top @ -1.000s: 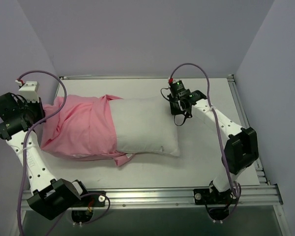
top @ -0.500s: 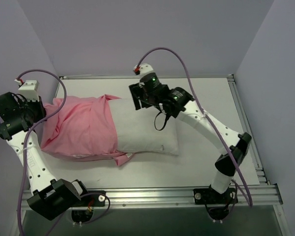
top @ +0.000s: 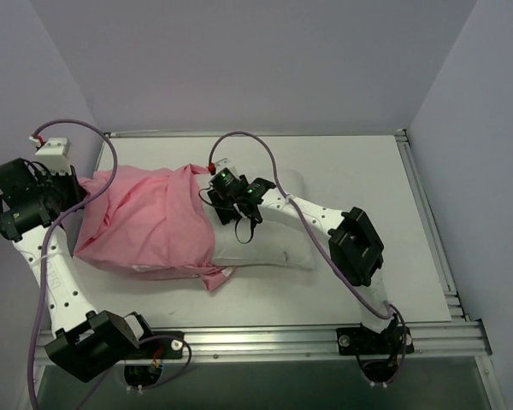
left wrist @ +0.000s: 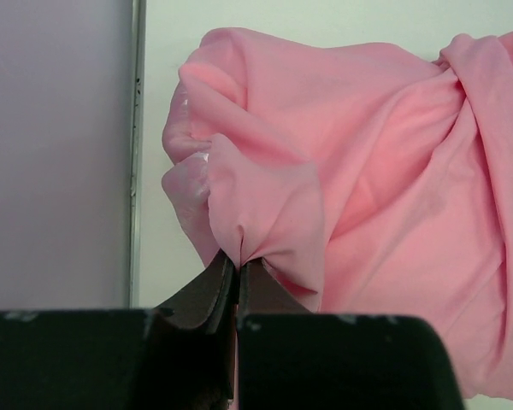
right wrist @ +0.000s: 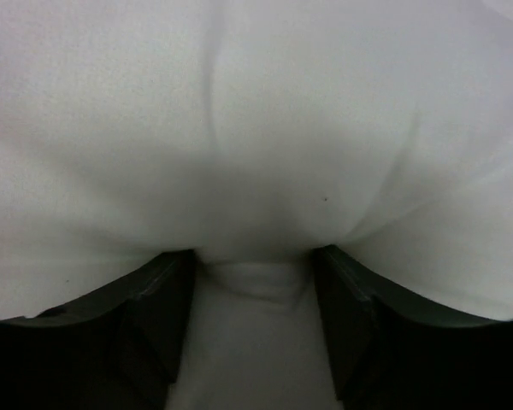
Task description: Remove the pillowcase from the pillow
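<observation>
Pinching a gathered fold of the pillowcase (left wrist: 368,171), the left gripper (left wrist: 233,260) is clenched tight near the left edge of the table (top: 368,162). The pillowcase covers the left half of the pillow (top: 269,248), which lies across the table's middle. The right gripper (right wrist: 255,260) stands with jaws apart, pressed into the bare white pillow just beside the pillowcase's rim.

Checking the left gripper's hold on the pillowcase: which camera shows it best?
Left wrist: the left gripper is shut on a pinched fold of the pillowcase. Top external shows it only small at the pillowcase's left end; right wrist shows only white pillow.
</observation>
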Available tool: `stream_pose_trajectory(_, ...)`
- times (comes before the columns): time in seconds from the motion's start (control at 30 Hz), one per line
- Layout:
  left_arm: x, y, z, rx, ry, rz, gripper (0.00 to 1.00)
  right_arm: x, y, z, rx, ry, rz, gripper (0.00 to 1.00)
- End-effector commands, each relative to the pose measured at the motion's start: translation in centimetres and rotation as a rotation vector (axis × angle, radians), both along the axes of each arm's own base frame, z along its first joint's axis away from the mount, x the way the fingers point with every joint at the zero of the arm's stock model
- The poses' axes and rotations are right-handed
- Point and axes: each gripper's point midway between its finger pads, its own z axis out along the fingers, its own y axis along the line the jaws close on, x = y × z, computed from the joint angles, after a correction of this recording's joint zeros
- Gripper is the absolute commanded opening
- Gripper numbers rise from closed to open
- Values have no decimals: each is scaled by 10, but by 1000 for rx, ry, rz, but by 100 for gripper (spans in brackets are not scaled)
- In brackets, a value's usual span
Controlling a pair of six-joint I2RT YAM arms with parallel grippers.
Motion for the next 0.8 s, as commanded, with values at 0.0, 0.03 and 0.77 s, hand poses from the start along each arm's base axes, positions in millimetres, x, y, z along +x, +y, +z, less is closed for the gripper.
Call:
stream_pose_trajectory(0.0,13,-5,35,0,-104,-15,2,-35,-107,-120,-350,299,-99,51)
stream_pose_trajectory(0.03,16,-6,42,-1,-121,-15,2,-41,-124,-133,-389,332,-110,33)
stream_pose_trajectory(0.77,15,91,291,154,-591,389,2,-27,-389,-118,-734,425,-505,0)
